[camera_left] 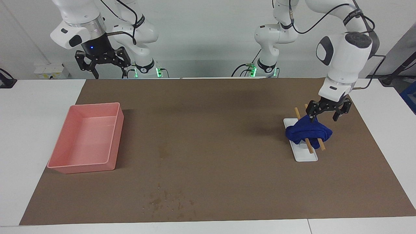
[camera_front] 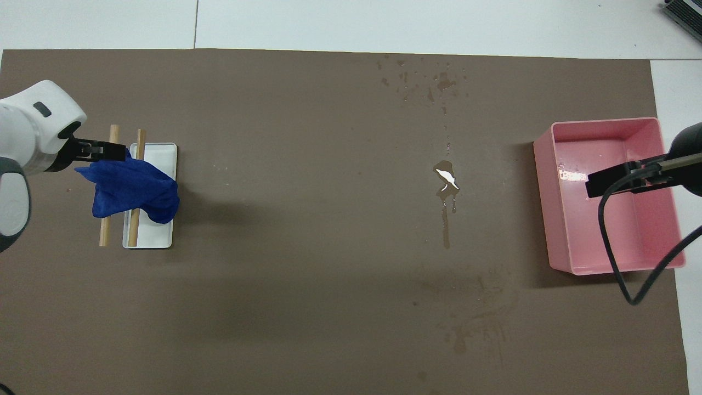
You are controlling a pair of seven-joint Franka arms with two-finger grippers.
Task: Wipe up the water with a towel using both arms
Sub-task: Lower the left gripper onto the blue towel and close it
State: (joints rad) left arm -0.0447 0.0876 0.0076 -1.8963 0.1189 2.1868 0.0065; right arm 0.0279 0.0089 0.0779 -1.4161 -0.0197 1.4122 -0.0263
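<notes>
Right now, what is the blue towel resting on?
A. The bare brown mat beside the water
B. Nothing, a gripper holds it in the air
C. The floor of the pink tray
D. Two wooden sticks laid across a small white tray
D: the towel is draped over two wooden sticks that lie across the white tray, with the left gripper open just above it.
</notes>
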